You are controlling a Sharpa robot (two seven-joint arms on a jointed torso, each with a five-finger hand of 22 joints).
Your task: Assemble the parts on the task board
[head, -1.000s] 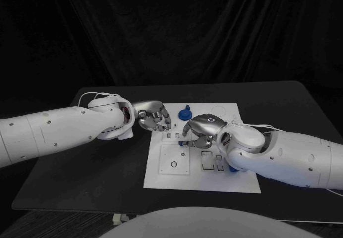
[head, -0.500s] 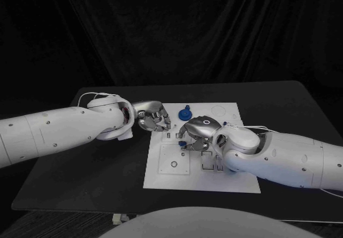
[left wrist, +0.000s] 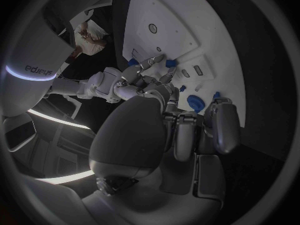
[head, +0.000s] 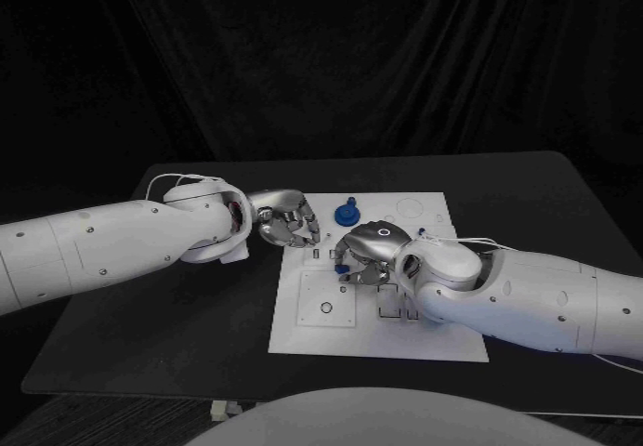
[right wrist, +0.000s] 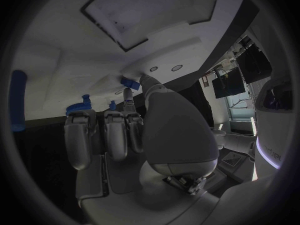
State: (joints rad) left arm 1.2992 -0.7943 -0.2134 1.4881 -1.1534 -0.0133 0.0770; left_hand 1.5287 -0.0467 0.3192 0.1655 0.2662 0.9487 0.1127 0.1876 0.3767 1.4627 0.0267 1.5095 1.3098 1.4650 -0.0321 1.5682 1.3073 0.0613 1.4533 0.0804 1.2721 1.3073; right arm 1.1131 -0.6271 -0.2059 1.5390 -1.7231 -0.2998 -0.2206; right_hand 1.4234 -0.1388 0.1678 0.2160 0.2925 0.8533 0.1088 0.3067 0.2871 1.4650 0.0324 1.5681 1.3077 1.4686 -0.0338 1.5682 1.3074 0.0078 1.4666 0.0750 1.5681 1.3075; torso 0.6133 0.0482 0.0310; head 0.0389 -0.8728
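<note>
White task board (head: 379,339) lay mid-bench, where the right hand (head: 364,257) pinched a small blue part (head: 340,269) at the board's centre, apparently seating it, while the left hand (head: 285,221), fingers curled on nothing, waited at ten o'clock; pressing straight down seemed next.

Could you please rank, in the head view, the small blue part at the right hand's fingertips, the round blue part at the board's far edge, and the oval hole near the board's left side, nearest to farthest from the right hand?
1. Small blue part, at the right hand's fingertips.
2. Round blue part, beyond the hand, at the board's far edge.
3. Oval hole, nearer the robot, on the board's left.
</note>
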